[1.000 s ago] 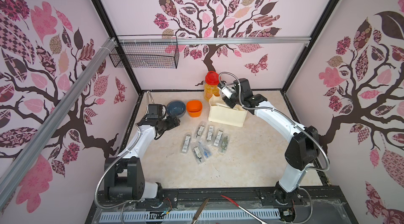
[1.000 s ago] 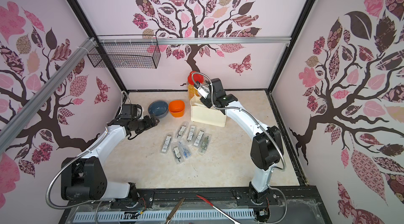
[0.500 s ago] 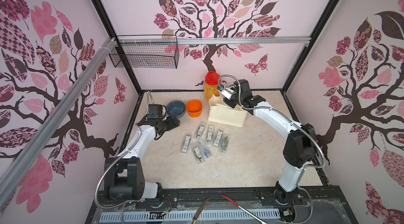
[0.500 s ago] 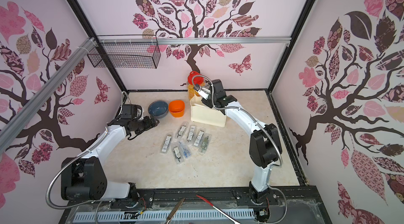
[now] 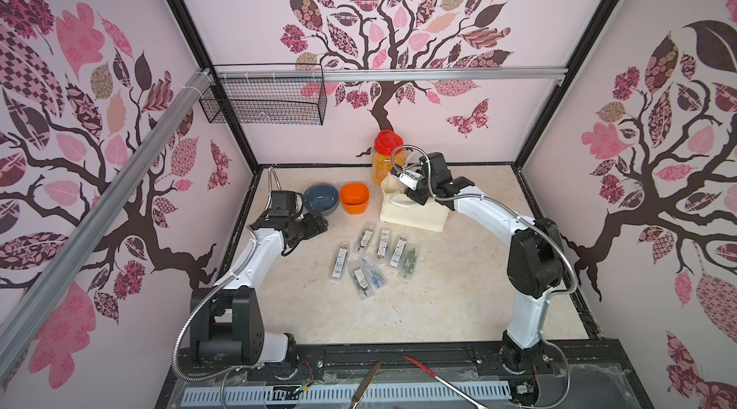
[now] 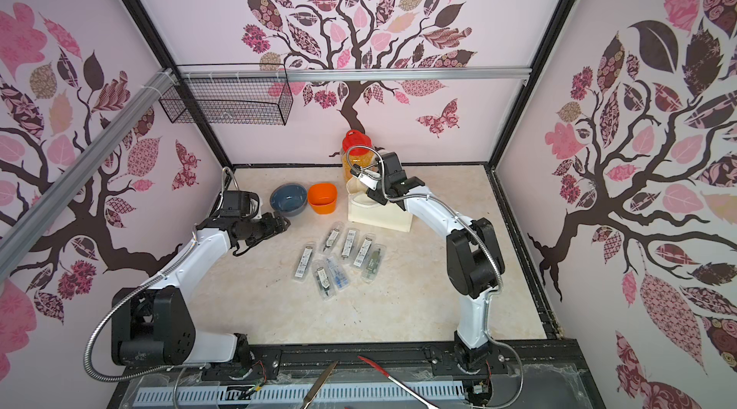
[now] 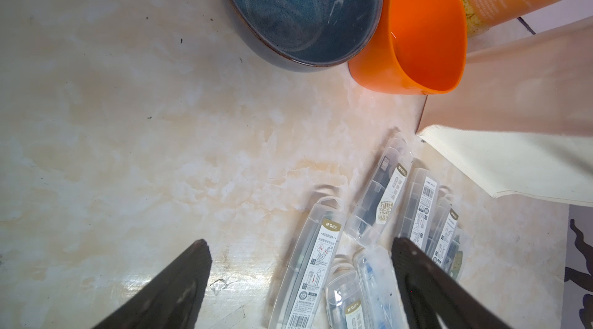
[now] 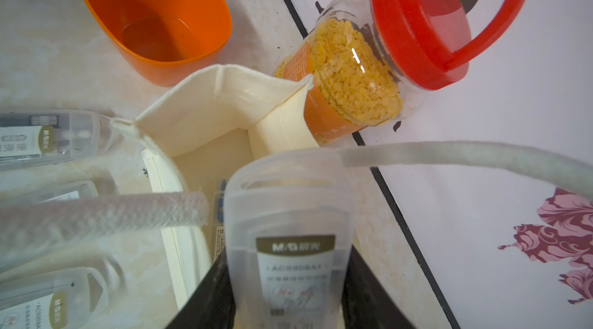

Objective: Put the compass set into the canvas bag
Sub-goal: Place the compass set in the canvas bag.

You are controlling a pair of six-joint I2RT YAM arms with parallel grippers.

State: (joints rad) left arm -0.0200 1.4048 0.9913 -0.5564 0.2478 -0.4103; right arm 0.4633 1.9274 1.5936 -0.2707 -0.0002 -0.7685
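One compass set (image 8: 293, 247) is clenched in the right jaws, with the open canvas bag (image 8: 208, 109) directly beneath them: the drop-in step. Next, I judge, a descent into its mouth, then release. Left jaws stand wide and empty, spare cases (image 7: 316, 260) just ahead on the worktop (image 7: 128, 118).

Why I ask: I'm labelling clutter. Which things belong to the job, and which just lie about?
Job: bag, held case, right claw, loose cases.
Lying about: bowl, cup, jar, wire basket.
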